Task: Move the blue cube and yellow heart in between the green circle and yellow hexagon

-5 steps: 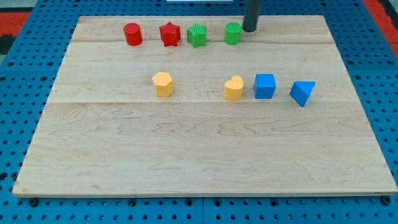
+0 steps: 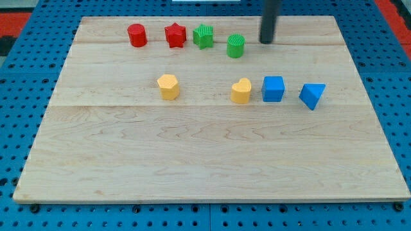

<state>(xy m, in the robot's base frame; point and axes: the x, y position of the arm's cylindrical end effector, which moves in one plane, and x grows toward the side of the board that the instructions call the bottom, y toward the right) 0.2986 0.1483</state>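
The blue cube (image 2: pixel 273 88) sits right of centre, with the yellow heart (image 2: pixel 241 91) just to its left, a small gap between them. The yellow hexagon (image 2: pixel 168 86) lies further left on the same row. The green circle (image 2: pixel 236 46) stands above the heart, near the view's top. My tip (image 2: pixel 266 42) is to the right of the green circle, a short gap away, and above the blue cube.
A red cylinder (image 2: pixel 137 34), a red star (image 2: pixel 175 34) and a green star (image 2: pixel 203 36) line the top of the wooden board (image 2: pixel 192 160). A blue triangle block (image 2: pixel 312 95) lies right of the blue cube.
The green circle has slid down and slightly left from the top row. My tip has moved right and down, away from the circle.
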